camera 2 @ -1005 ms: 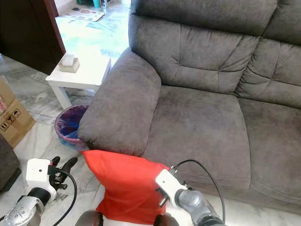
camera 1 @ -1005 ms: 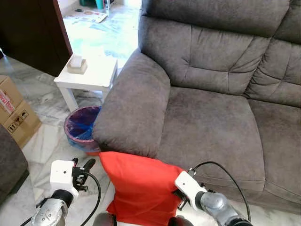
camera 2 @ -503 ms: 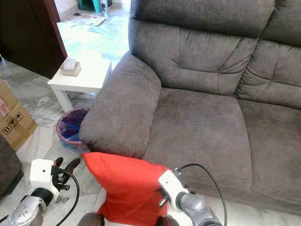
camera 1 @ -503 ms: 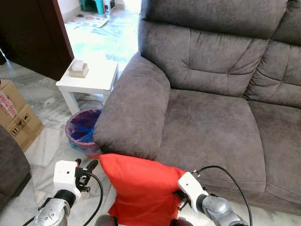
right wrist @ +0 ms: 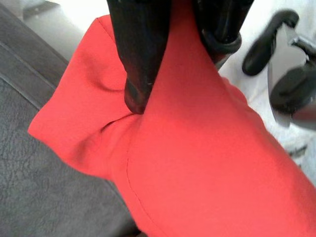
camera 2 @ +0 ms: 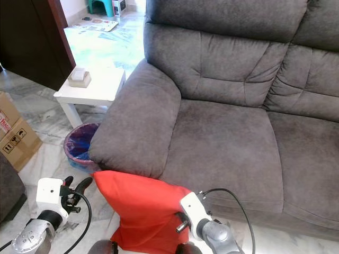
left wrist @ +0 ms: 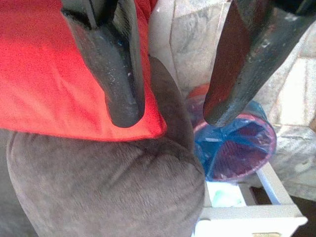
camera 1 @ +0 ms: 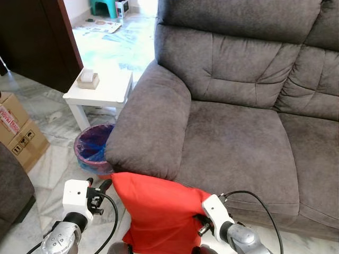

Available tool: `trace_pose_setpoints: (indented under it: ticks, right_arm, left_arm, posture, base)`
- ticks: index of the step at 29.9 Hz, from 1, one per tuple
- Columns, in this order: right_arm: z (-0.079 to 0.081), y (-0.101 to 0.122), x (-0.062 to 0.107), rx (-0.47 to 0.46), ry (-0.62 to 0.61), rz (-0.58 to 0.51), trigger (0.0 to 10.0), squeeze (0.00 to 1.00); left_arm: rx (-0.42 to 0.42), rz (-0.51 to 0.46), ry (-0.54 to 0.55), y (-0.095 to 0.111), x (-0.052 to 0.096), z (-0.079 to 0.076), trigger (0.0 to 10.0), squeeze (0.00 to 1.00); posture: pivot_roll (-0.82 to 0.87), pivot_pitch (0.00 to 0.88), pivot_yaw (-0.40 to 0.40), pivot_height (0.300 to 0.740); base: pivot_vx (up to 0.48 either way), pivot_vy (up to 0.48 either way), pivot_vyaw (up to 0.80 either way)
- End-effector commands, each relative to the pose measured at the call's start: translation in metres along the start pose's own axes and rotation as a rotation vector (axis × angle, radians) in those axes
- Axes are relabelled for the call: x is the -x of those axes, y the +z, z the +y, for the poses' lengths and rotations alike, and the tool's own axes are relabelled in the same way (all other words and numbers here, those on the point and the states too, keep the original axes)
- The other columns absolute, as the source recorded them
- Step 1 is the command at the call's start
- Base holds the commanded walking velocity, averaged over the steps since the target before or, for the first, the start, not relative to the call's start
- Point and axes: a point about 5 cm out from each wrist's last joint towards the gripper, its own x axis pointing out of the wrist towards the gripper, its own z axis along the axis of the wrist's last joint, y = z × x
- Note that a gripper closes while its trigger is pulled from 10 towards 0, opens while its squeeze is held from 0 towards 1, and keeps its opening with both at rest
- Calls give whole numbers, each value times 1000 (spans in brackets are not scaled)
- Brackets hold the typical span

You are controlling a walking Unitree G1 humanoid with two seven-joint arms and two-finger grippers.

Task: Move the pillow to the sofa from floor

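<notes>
light: bright daylight from upper-left doorway | floor glare | wrist views close-up blurred

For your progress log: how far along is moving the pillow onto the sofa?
Done: the right gripper has pinched the red pillow, which is raised against the front of the sofa under its armrest. In hand: the lift, while the left gripper hangs open beside the pillow. Left: raising it over the seat edge, setting it on the cushion and letting go.
</notes>
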Motion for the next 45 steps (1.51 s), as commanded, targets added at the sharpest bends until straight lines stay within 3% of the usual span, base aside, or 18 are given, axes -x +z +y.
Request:
trace_pose_setpoints:
  ticks: [1, 5, 10, 15, 23, 34, 36, 41, 45]
  right_arm:
    - [1, 9, -2, -31, -17, -62, 10000, 0]
    - [6, 9, -4, -131, -56, -123, 10000, 0]
    - [12, 9, -5, -184, -50, -145, 10000, 0]
    - [18, 5, -6, -158, -29, -127, 10000, 0]
    - [12, 9, -4, -152, -19, -141, 10000, 0]
    - [11, 11, -4, -128, -3, -140, 10000, 0]
    - [13, 11, -4, -73, 47, -133, 10000, 0]
    - [14, 16, -3, -29, 113, -153, 10000, 0]
    - [19, 27, -1, 42, 301, -193, 10000, 0]
  left_arm:
    - [-19, 20, -2, -6, 3, -1, 10000, 0]
    - [-15, 23, -3, -6, 4, -1, 10000, 0]
    - [-16, 24, -1, -6, 3, 1, 10000, 0]
    - [-25, 28, -8, -5, 3, 2, 10000, 0]
    - [-23, 36, -33, -5, 2, 1, 10000, 0]
    - [-37, 80, -103, -10, 6, 1, 10000, 0]
    - [-65, 137, -203, -17, 11, -5, 10000, 0]
    - [-76, 172, -265, -21, 14, -8, 10000, 0]
    - [-106, 278, -467, -31, 29, -16, 10000, 0]
  posture:
    - [200, 145, -38, 638]
    - [194, 160, -30, 648]
    - [192, 166, -23, 673]
    - [194, 168, -23, 698]
    - [199, 166, -22, 738]
    - [212, 161, -17, 740]
    - [214, 158, -15, 740]
    - [214, 151, -16, 740]
    - [218, 139, -15, 740]
  base:
    - [0, 0, 0]
    - [0, 0, 0]
    - [0, 0, 0]
    - [0, 0, 0]
    - [0, 0, 0]
    - [0, 0, 0]
    - [0, 0, 0]
    - [0, 0, 0]
    - [0, 0, 0]
